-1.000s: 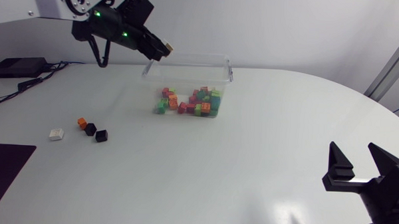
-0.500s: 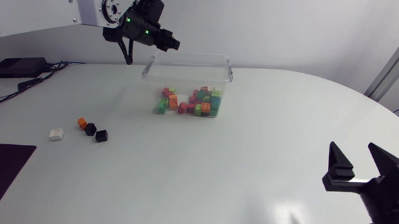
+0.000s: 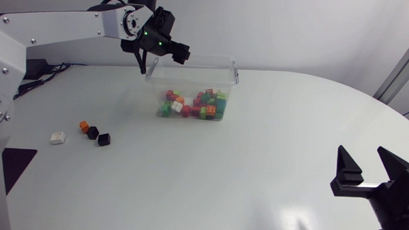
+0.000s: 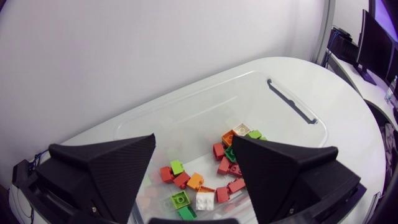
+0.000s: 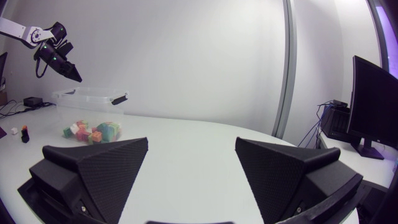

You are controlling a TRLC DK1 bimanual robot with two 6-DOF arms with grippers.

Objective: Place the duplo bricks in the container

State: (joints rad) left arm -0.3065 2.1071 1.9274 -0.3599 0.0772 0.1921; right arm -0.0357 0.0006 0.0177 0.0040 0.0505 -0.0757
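Observation:
A clear plastic container (image 3: 228, 68) stands at the back middle of the table, with several coloured duplo bricks (image 3: 203, 105) inside. My left gripper (image 3: 180, 53) hovers over its back left corner. In the left wrist view that gripper (image 4: 193, 140) is open and holds nothing. The container (image 4: 186, 118) lies straight below it, with a white brick (image 4: 204, 200) among the coloured ones. On the table's left lie a white brick (image 3: 58, 138), an orange brick (image 3: 84, 126) and two black bricks (image 3: 99, 136). My right gripper (image 3: 361, 154) rests open and empty at the front right.
A black mat (image 3: 15, 166) lies at the table's front left edge. In the right wrist view the right gripper (image 5: 191, 142) looks across bare white table towards the distant container (image 5: 93, 106).
My left arm swung right over the container and its gripper went from shut to open. The light brick it carried now lies in the container. The right arm has kept still.

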